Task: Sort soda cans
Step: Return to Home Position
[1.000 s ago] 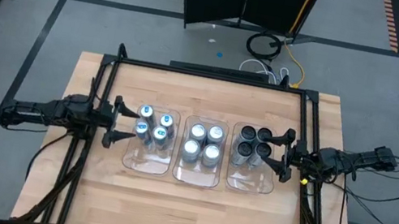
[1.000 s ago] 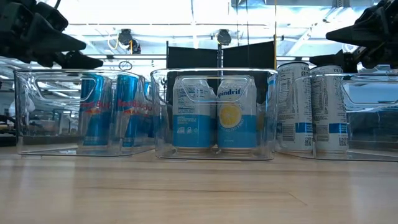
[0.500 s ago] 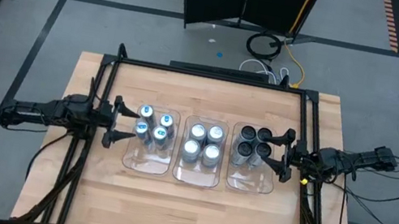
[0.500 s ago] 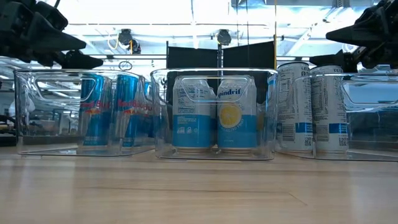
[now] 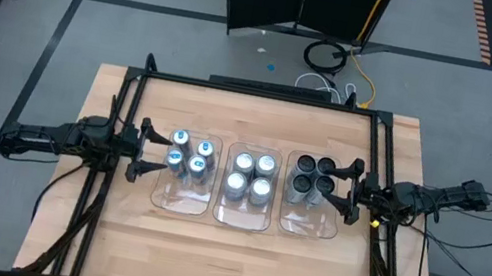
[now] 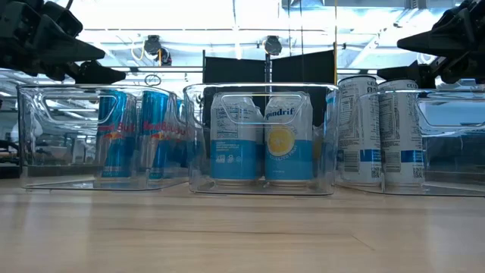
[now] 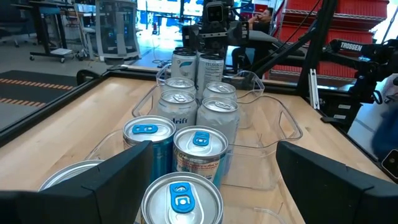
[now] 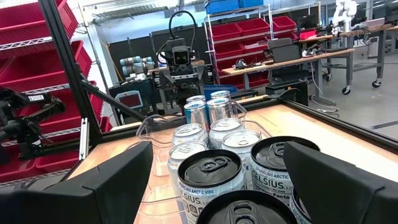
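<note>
Three clear trays stand in a row mid-table, each holding several upright soda cans. The left tray (image 5: pixel 181 198) has blue-tabbed blue cans (image 5: pixel 190 154) (image 6: pixel 140 133) (image 7: pixel 200 152). The middle tray (image 5: pixel 243 217) has plain silver-topped cans (image 5: pixel 251 177) (image 6: pixel 261 136). The right tray (image 5: pixel 309 225) has dark-topped cans (image 5: pixel 313 175) (image 8: pixel 214 174) (image 6: pixel 379 133). My left gripper (image 5: pixel 143 150) hovers open above the left tray's left end. My right gripper (image 5: pixel 350 190) hovers open above the right tray's right end. Neither touches anything.
A black frame (image 5: pixel 264 94) runs round the table's far edge and sides. Bare wood (image 5: pixel 233 268) lies toward the near edge. Beyond the table are red shelving (image 8: pixel 37 56), workbenches and a seated person (image 7: pixel 264 15).
</note>
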